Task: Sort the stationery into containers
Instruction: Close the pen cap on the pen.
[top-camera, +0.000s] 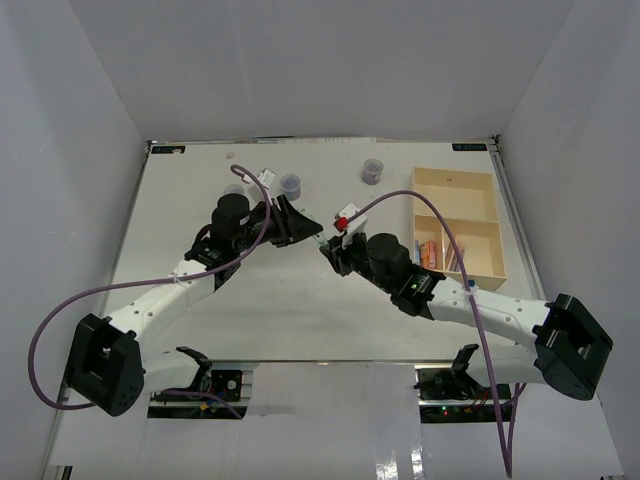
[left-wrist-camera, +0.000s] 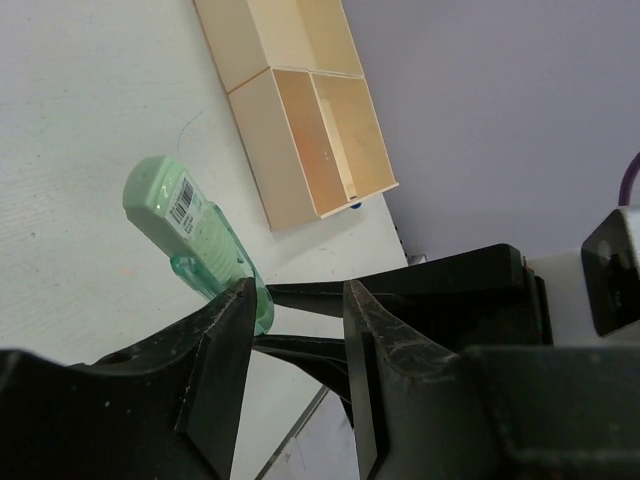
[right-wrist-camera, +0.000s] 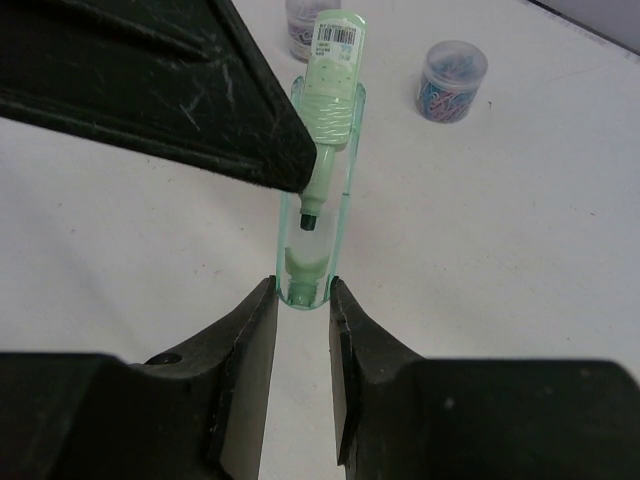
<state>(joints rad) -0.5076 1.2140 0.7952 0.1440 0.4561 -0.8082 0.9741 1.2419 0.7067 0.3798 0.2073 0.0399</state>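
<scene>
A pale green marker (right-wrist-camera: 331, 90) with a clear green cap hangs over the table, between the two arms. My right gripper (right-wrist-camera: 302, 288) is shut on the end of that cap, and the dark tip shows inside it. My left gripper (left-wrist-camera: 298, 292) stands open right beside it; the marker (left-wrist-camera: 186, 215) passes outside its left finger, and nothing lies between its jaws. One of the left fingers (right-wrist-camera: 200, 90) overlaps the marker's body in the right wrist view. From above, both grippers (top-camera: 305, 232) (top-camera: 330, 248) meet mid-table. The beige tray (top-camera: 455, 195) of containers sits at the back right, with pens (top-camera: 432, 253) in one near compartment.
Three small round pots stand along the back: one (top-camera: 372, 172) near the tray, two (top-camera: 290, 185) (top-camera: 236, 190) behind my left arm. Two of them show beyond the marker (right-wrist-camera: 452, 80) (right-wrist-camera: 310, 25). The tray (left-wrist-camera: 300, 120) lies beyond the left fingers.
</scene>
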